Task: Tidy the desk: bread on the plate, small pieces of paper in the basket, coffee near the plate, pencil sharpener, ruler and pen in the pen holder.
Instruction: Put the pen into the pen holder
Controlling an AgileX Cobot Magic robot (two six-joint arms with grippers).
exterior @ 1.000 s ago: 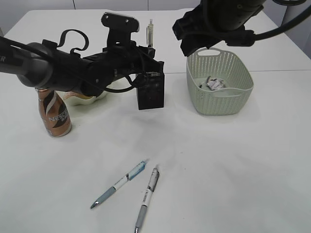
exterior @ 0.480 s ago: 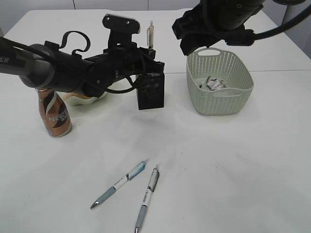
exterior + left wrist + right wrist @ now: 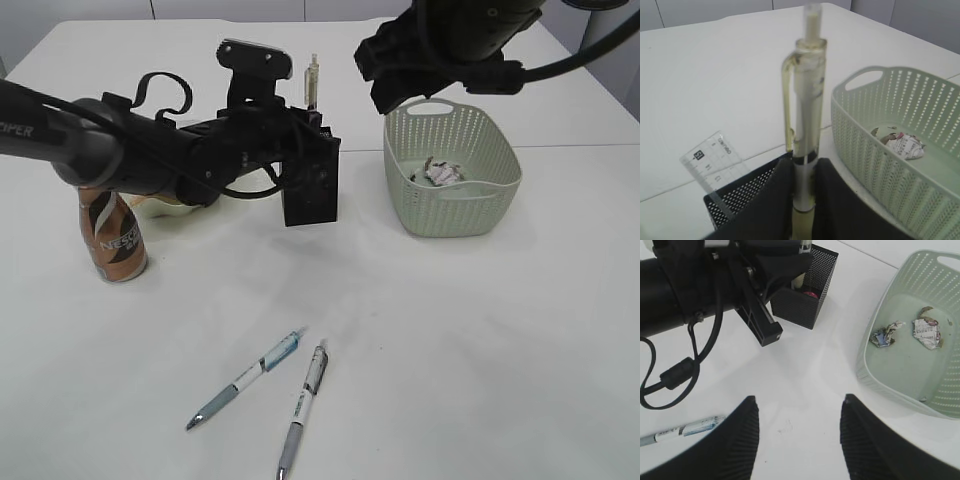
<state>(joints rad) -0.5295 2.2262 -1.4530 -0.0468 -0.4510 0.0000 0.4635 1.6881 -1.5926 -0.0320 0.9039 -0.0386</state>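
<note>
My left gripper (image 3: 803,167) is shut on a clear yellowish pen (image 3: 805,100), held upright with its lower end in the black mesh pen holder (image 3: 310,190). The clear ruler (image 3: 715,160) stands in the holder's corner. A small pink object (image 3: 811,294) lies inside; I cannot tell if it is the pencil sharpener. My right gripper (image 3: 799,402) hangs open and empty, high beside the basket (image 3: 450,175), which holds crumpled paper (image 3: 927,332). The coffee (image 3: 112,235) stands at the left by the plate (image 3: 165,207). The left arm mostly hides the plate; the bread is hidden.
Two more pens (image 3: 247,378) (image 3: 304,408) lie side by side on the desk (image 3: 480,350) near the front. The left arm stretches across from the left edge at holder height, above the bottle and the plate.
The left gripper and its pen have shifted slightly right and down over the holder. The right arm has not moved.
</note>
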